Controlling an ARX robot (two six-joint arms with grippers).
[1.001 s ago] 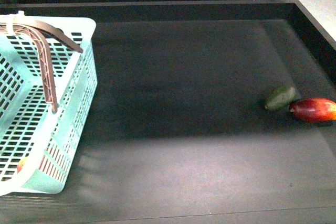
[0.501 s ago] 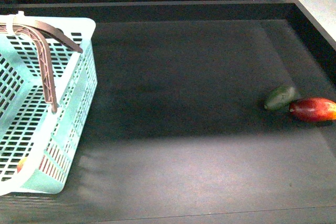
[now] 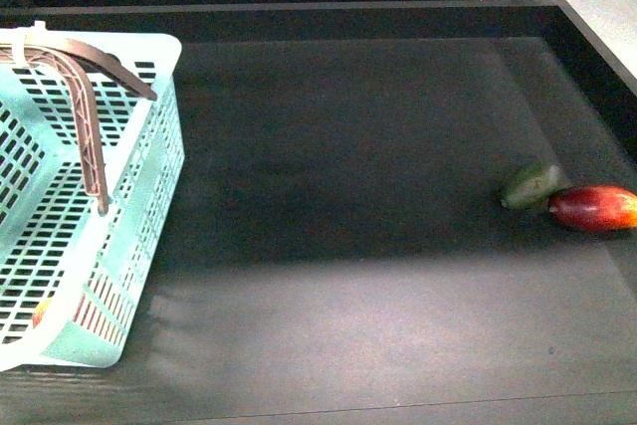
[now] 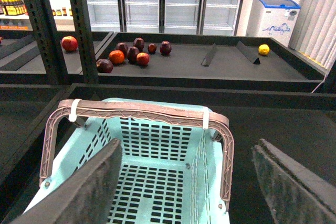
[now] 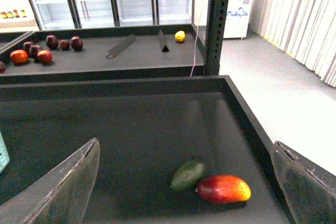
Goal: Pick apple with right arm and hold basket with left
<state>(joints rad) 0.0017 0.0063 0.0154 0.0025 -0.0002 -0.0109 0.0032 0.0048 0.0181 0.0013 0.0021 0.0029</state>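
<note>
Both tools gape empty, the left tool [image 4: 186,182] above the light, stiff basket [image 3: 129,236], best taken by its handle [image 4: 142,113].

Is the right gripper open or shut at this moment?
Open. In the right wrist view the right gripper has its fingers spread wide apart, nothing between them; the green fruit lies on the tray below.

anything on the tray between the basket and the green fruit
Nothing: in the front view, only bare dark tray surface lies between the basket and the green fruit.
</note>
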